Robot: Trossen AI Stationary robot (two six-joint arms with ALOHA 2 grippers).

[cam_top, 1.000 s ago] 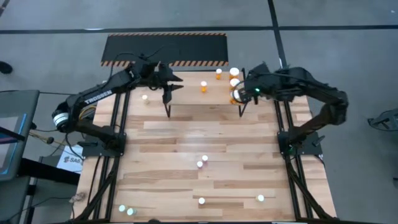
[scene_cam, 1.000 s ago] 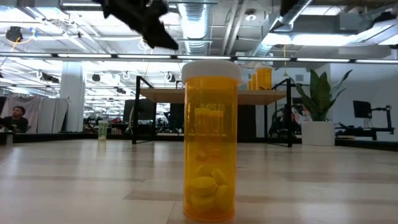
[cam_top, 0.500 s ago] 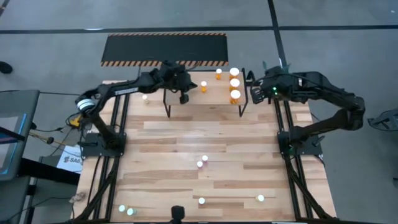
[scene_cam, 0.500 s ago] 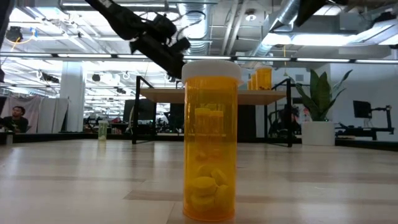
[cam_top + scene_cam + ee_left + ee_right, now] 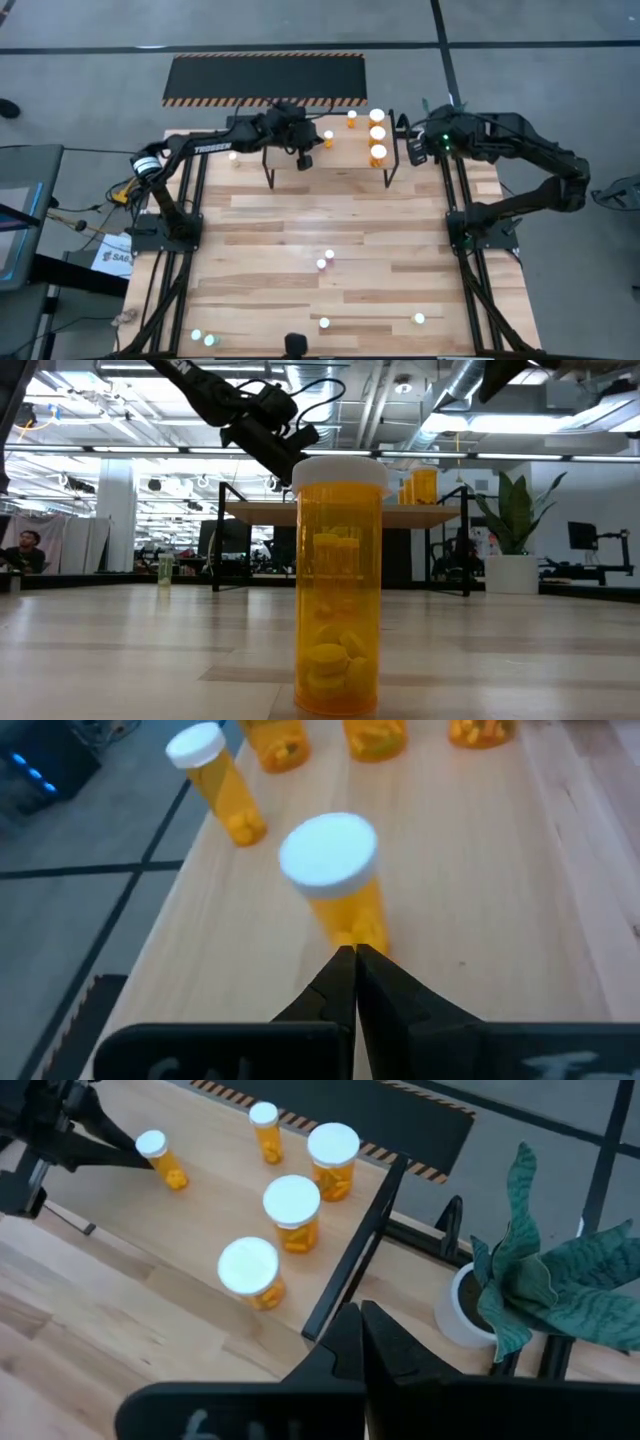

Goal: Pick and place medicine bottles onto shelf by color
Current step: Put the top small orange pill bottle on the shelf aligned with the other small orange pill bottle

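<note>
The shelf [image 5: 330,150] stands at the far middle of the worktop [image 5: 330,215], its long axis running left to right. On its wood top stand five orange medicine bottles with white caps, all upright with caps pointing up: three larger ones in a row near the right end [image 5: 377,135] and two small ones, one at the far edge [image 5: 352,119] and one nearer the middle [image 5: 327,138]. The left end effector [image 5: 354,958] hovers over the shelf just beside that middle small bottle [image 5: 335,880], fingers pressed together and holding nothing. The right end effector [image 5: 358,1325] hangs off the shelf's right end, fingers likewise together and empty. More small bottles [image 5: 324,261] are scattered on the near worktop, and one orange bottle [image 5: 338,585] stands upright close to the low camera.
</note>
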